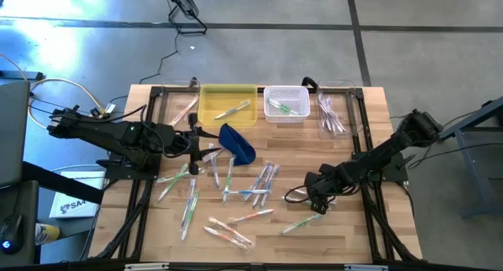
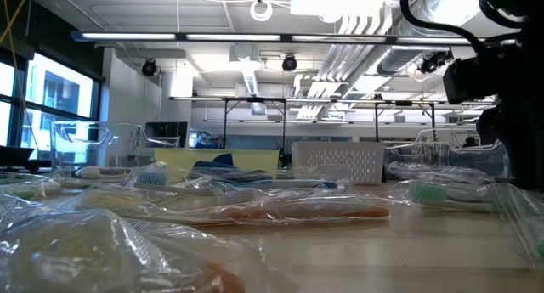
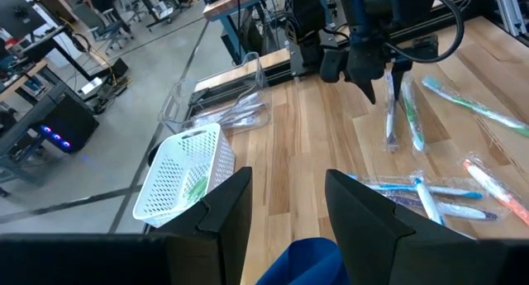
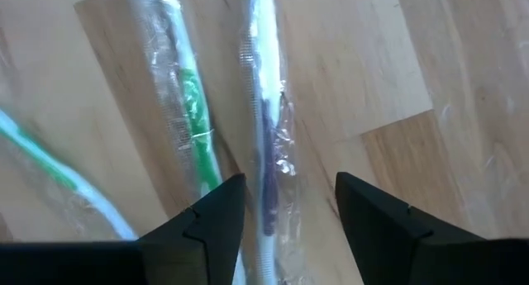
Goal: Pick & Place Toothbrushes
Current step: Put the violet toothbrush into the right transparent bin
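Left of the blue pouch (image 1: 237, 141), the left gripper (image 1: 193, 139) waits, fingers apart, empty. Right of it, wrapped toothbrushes (image 1: 259, 184) lie scattered; the right gripper (image 1: 318, 205), fingers spread, straddles a purple-handled one (image 4: 266, 144). The crinkly wrapper may slip, or the neighbouring green brush (image 4: 192, 103) get pinched too.

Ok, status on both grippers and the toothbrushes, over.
Right gripper open, low over a wrapped purple toothbrush, nothing held. Left gripper open, empty, above the blue pouch. Toothbrushes scattered mid-table; green toothbrush lies close alongside the purple one.
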Tool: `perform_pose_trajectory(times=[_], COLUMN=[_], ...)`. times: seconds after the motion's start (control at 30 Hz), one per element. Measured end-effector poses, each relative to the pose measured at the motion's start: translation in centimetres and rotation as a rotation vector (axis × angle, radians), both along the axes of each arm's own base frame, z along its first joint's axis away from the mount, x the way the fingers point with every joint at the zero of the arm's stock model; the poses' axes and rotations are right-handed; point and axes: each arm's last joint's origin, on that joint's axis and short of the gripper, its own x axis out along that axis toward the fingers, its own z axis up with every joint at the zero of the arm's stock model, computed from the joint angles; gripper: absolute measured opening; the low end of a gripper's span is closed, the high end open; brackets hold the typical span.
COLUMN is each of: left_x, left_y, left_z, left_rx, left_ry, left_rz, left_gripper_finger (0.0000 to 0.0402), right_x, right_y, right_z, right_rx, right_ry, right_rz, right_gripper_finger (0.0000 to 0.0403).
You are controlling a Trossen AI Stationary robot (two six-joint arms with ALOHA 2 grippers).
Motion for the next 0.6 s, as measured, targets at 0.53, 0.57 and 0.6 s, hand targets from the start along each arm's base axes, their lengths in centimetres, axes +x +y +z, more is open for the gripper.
perform_pose_trajectory(times=[0.53,0.57,0.6], left_x=[0.0,0.0,0.0], left_y=[0.0,0.0,0.0], left_z=[0.0,0.0,0.0], left_rx=[0.0,0.0,0.0], left_ry=[0.0,0.0,0.0], left_rz=[0.0,0.0,0.0], left_gripper_finger=[0.0149,0.0149,0.0149], right_x=[0.3,0.3,0.3], right_y=[0.0,0.0,0.0], right_z=[-1.9,-1.9,-1.9], right_rx=[-0.068,-0.069,-0.071], right_ry=[0.077,0.078,0.078], right_rz=[-0.006,-0.007,-0.007], right_gripper_finger=[0.0094,0.0085,0.0077])
